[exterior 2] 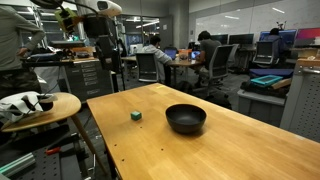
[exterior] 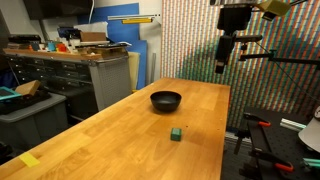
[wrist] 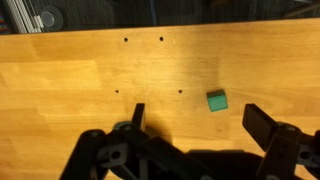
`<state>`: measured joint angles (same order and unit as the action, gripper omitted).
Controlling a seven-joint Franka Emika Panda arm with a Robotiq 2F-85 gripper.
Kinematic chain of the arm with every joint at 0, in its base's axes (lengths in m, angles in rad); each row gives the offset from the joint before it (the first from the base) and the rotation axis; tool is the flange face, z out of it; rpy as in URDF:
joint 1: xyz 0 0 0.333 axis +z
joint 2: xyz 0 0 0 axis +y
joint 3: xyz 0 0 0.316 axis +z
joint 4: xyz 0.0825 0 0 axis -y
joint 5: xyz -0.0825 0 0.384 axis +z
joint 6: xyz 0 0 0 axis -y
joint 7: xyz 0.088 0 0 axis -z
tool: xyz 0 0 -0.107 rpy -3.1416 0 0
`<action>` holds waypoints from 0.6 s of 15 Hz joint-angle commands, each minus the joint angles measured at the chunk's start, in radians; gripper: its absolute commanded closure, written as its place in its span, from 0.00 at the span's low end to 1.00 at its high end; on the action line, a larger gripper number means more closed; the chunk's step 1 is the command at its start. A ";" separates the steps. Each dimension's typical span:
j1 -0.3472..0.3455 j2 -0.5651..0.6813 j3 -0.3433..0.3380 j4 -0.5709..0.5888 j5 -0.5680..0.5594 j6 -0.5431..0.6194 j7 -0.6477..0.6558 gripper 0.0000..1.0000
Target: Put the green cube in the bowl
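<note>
- Spread wide at the fingers [wrist: 138, 115] in the wrist view, with nothing pinched and only bare wood showing through the gap.
- Held clear of the surface at the gripper [wrist: 195, 112], dark and blocky along the bottom of that view.
- Just ahead of the fingertips, lying flat on the wood: the green cube [wrist: 217, 100], apart from both fingers and nearer one than the other.
- Beside it, set in the tabletop, four small dark holes [wrist: 161, 39].
- In an exterior view, hanging from the arm [exterior: 236, 18] high over the far end of the table [exterior: 110, 135], well above the wood and well apart from cube and bowl.
- Near mid-table, upright and round: the bowl [exterior: 166, 100], black and shallow, with the cube resting outside it — close by, not touching, on the side toward the near edge.
- In an exterior view, much the same: cube [exterior 2: 135, 115] on the wood beside the bowl [exterior 2: 185, 119], a clear gap between them, gripper [exterior 2: 114, 75] up high beyond the table's end.
- Farther out: a strip of yellow tape [exterior: 30, 160] at a table corner, drawer cabinets [exterior: 60, 72] cluttered on top, a round stool [exterior 2: 45, 105] bearing something white, seated people [exterior 2: 205, 55] at desks.
</note>
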<state>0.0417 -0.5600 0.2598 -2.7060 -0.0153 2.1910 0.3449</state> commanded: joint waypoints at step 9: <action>0.097 0.317 0.013 0.033 0.025 0.430 -0.049 0.00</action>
<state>0.1054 -0.3385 0.2955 -2.7034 -0.0130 2.5302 0.3482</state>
